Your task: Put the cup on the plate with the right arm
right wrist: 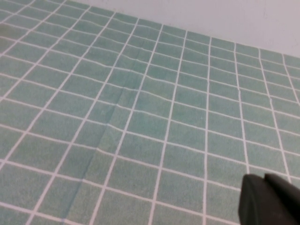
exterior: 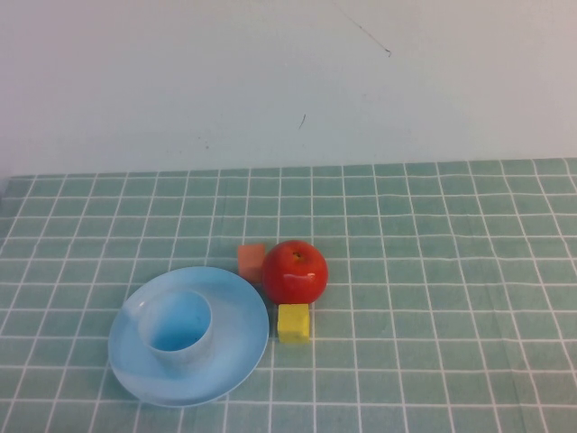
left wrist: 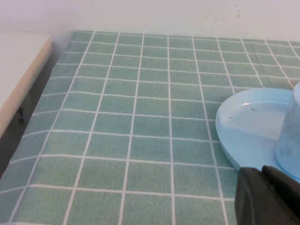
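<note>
my left gripper point(left wrist: 268, 196) hangs near the plate point(left wrist: 243, 123); the cup point(left wrist: 290, 133) stands on it.

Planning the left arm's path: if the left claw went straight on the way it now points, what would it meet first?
Probably the plate and the cup standing on it, close ahead of the left claw; depth is unclear. The right claw faces only tablecloth.
</note>
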Controlling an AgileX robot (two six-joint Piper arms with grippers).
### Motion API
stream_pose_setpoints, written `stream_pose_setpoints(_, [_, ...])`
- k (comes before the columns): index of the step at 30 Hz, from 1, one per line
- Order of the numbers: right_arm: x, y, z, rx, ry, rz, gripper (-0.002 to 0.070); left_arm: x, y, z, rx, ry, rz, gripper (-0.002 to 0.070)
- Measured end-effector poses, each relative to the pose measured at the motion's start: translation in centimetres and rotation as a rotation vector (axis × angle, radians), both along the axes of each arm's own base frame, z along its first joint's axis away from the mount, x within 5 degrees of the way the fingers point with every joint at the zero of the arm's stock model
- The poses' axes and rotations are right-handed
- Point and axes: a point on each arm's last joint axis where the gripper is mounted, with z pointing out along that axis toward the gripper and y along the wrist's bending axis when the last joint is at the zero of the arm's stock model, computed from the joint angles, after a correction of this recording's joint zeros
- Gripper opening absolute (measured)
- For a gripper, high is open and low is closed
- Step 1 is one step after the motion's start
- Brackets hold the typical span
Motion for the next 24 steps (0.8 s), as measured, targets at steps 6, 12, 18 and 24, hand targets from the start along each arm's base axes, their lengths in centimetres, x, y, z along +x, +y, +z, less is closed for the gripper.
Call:
stream_pose_setpoints(6, [0.0,0.0,0.0,-0.002,0.0,0.001,-0.0002,0.0,0.0,0.0,0.0,0.0,0.0,-0.0003])
stream_pose_setpoints(12, [0.0,0.0,0.0,-0.002,0.0,0.001,-0.0002,0.0,0.0,0.0,0.0,0.0,0.0,-0.0003])
stream_pose_setpoints(18, [0.0,-0.07,0.0,-0.002,0.0,-0.012,-0.0002,0.0,0.0,0.0,0.0,0.0,0.0,-0.0003])
stream_pose_setpoints(24, [0.01,-0.11,0.0,-0.002,0.0,-0.021,-0.0002,0.0,0.0,0.0,-0.002,0.0,0.001,-0.0003])
